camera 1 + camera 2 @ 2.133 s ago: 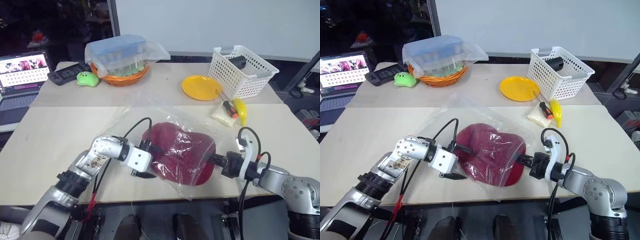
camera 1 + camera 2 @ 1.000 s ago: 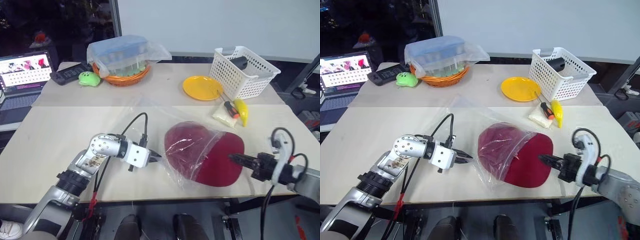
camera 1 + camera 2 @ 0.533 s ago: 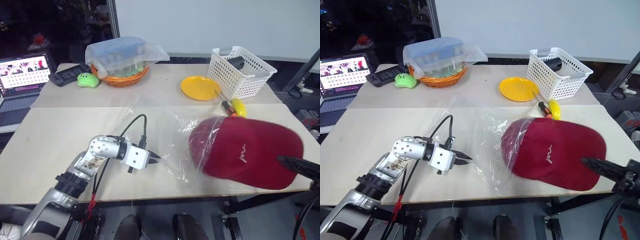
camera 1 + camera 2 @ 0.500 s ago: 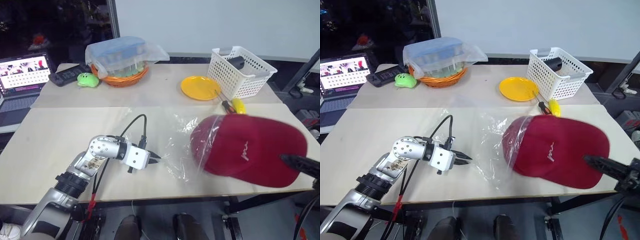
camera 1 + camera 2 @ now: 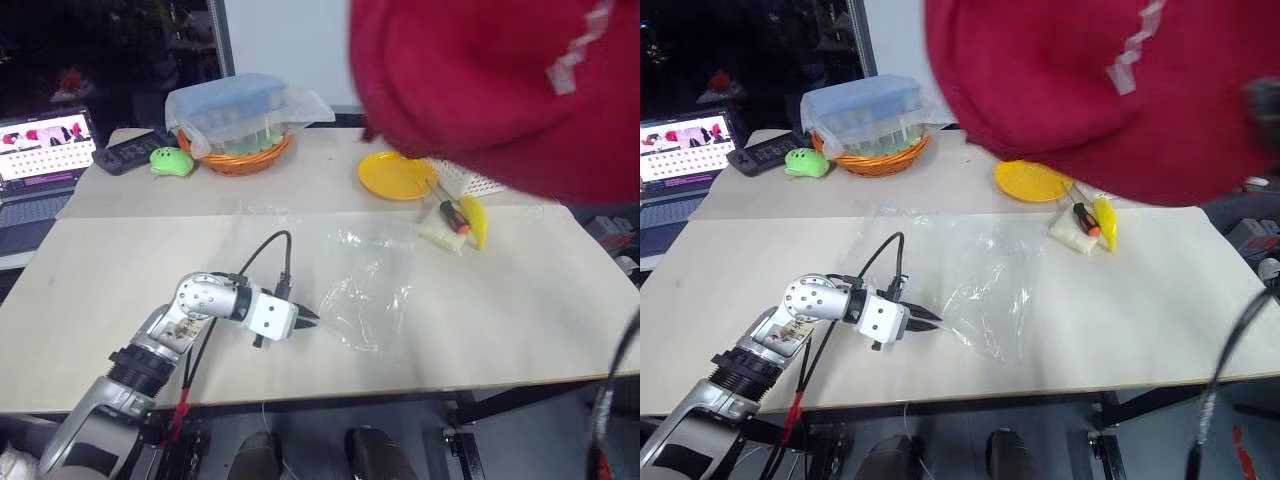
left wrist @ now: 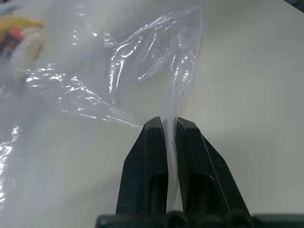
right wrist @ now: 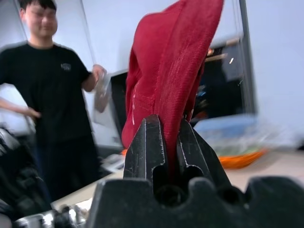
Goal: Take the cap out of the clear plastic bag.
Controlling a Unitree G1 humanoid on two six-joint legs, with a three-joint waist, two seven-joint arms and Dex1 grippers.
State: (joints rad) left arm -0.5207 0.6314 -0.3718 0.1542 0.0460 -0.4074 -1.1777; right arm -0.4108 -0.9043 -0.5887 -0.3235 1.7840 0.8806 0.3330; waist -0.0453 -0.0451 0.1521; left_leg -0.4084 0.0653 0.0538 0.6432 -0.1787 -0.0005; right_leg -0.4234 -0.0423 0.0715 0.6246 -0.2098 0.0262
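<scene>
Pale wood table [image 5: 520,310] under a white back wall, dark area beyond it on your left side. You have the left gripper [image 5: 312,320] low over the table near the front edge, fingers [image 6: 154,156] pinched together on a fold of the clear plastic bag [image 5: 370,285]. Bag lies flat and empty on the table, spreading away from that gripper's tips toward the far side.

Right gripper [image 7: 164,142] is raised well above the table w/ both fingers clamped on the cap [image 5: 490,80]. Cap hangs clear of the bag, close to the head camera, blocking the upper right of the scene; white mark [image 5: 575,55] faces the camera. In the right wrist view the red fabric stands up from between the jaws, and a person in a black T-shirt [image 7: 52,90] stands beyond that gripper.

Beyond the bag, past the left gripper: yellow plate [image 5: 395,175], screwdriver w/ orange handle [image 5: 452,217], yellow item [image 5: 472,222] just beside it. Far left of that gripper: orange basket w/ blue-lidded box under plastic wrap [image 5: 240,110], green toy [image 5: 170,162], black remote-like device [image 5: 130,150], laptop [image 5: 40,150] w/ lit screen.
</scene>
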